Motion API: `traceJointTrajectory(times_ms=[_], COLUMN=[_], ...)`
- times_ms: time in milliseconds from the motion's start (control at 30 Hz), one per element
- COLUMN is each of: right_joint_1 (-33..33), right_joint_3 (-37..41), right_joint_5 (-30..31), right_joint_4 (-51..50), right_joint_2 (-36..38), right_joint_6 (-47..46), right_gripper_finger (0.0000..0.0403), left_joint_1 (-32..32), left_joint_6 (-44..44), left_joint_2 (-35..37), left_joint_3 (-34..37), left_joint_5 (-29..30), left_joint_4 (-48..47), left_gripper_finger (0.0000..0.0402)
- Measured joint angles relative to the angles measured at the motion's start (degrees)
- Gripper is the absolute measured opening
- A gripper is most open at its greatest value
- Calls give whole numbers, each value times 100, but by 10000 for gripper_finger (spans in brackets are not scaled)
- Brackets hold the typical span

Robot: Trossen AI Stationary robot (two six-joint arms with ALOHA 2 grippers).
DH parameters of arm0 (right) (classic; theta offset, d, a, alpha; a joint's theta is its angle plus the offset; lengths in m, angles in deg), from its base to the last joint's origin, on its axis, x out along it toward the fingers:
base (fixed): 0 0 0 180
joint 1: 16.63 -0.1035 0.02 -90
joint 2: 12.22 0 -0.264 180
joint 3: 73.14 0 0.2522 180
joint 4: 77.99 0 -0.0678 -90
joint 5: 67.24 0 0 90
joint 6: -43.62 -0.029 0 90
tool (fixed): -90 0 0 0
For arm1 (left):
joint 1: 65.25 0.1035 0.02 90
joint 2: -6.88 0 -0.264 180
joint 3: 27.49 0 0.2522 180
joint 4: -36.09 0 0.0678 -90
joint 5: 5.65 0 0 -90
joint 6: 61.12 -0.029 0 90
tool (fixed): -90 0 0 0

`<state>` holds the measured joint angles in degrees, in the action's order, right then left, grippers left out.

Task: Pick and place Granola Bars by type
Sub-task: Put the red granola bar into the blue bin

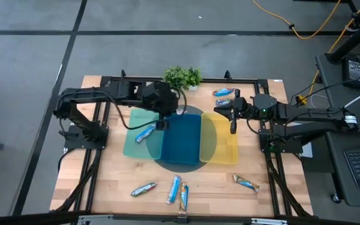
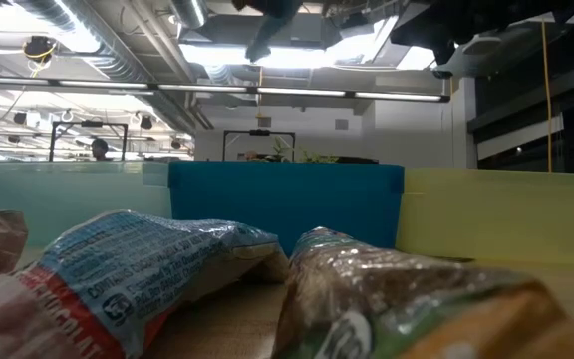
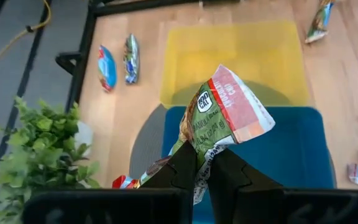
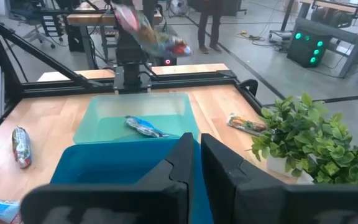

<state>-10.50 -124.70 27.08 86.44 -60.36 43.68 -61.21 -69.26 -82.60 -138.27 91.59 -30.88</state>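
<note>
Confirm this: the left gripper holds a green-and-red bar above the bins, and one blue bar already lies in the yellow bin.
Wrong bin. The blue bar lies in the light green bin, not the yellow bin, as the high view shows. The left gripper does hold the green-and-red bar.

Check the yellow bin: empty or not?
Empty. The yellow bin shows only bare floor in the high view and the left wrist view; no bar inside.

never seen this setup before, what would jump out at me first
Three trays sit side by side mid-table: a light green tray, a blue tray and a yellow tray. The left gripper is shut on a green and red granola bar held above the blue tray. A blue-wrapped bar lies in the green tray, with a potted plant at the table's far edge.
</note>
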Motion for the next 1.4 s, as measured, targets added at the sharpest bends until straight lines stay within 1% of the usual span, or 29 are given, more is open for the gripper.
traceJointTrajectory(times_ms=[267,367,467,700,767,900,1167,1400], right_joint_1=[0,-4,-4,-7,-7,-7,-9,-9], right_joint_3=[0,0,0,0,0,0,0,0], right_joint_5=[-6,-149,-295,-308,-308,-309,-369,-457], right_joint_4=[-7,-57,-97,-169,-217,-316,-623,-747], right_joint_2=[0,0,3,3,3,2,0,-2], right_joint_6=[0,0,-2,-2,-1,-112,-129,-4], right_gripper_finger=[35,35,35,35,35,35,35,35], left_joint_1=[217,265,315,365,363,363,363,383], left_joint_6=[-183,-282,-351,-613,-727,-989,-1370,-1644], left_joint_2=[-661,-862,-995,-1466,-1622,-1825,-2399,-2707], left_joint_3=[3,5,3,4,13,12,14,21], left_joint_5=[-597,-745,-840,-875,-971,-1232,-1255,-1538], left_joint_4=[-115,-147,-150,-442,-450,-345,-307,-218], left_gripper_finger=[17,17,17,17,17,17,17,17])
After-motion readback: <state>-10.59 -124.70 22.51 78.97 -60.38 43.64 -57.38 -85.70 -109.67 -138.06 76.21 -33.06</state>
